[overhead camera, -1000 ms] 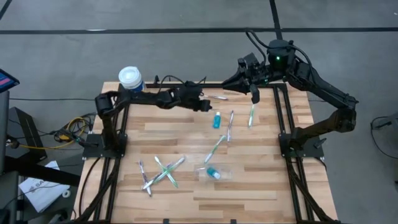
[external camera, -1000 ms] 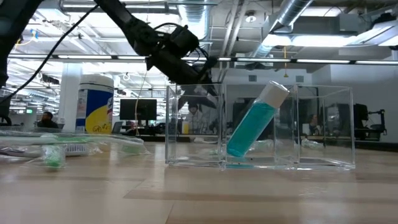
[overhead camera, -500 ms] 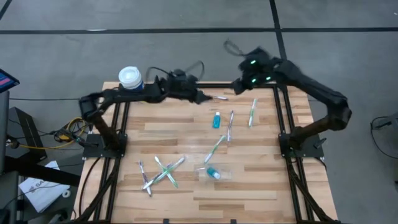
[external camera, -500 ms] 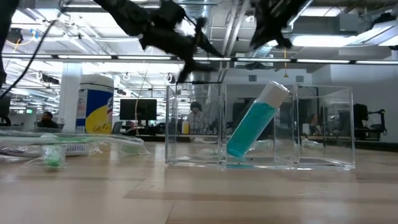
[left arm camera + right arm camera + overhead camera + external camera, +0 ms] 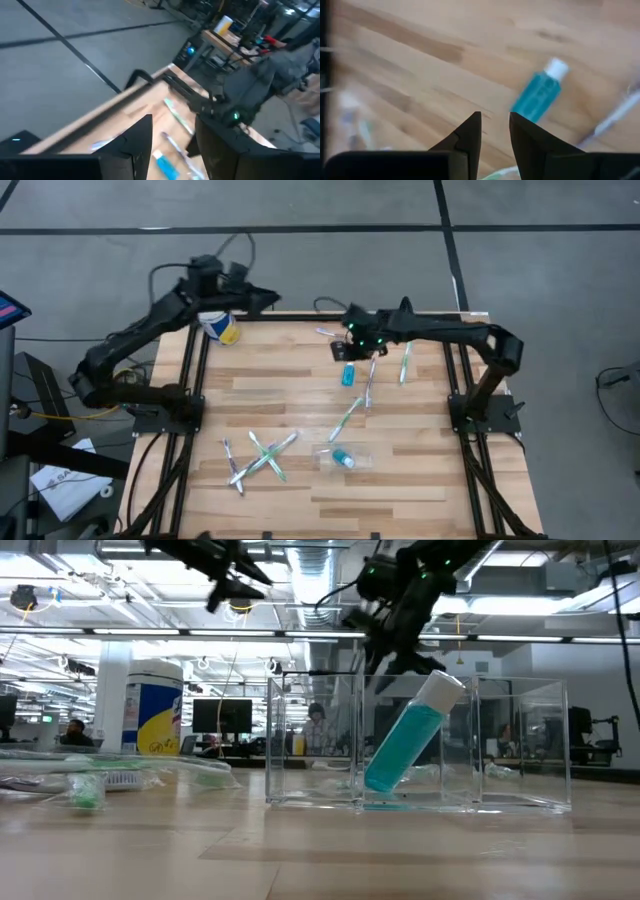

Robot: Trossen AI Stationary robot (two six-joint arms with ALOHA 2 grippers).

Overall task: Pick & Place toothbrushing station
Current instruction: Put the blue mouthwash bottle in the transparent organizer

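Teal tube lies just beside the right gripper, jaws narrowly parted, empty; left gripper, jaws parted, hangs well apart.

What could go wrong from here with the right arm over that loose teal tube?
The right gripper hangs over bare wood with a narrow gap between its fingers, and the teal tube lies off to one side, so a straight descent would likely miss or nudge it. Toothbrushes lie close beside that tube and could get swept. The left gripper is up by the far left corner near the canister, which it might knock.
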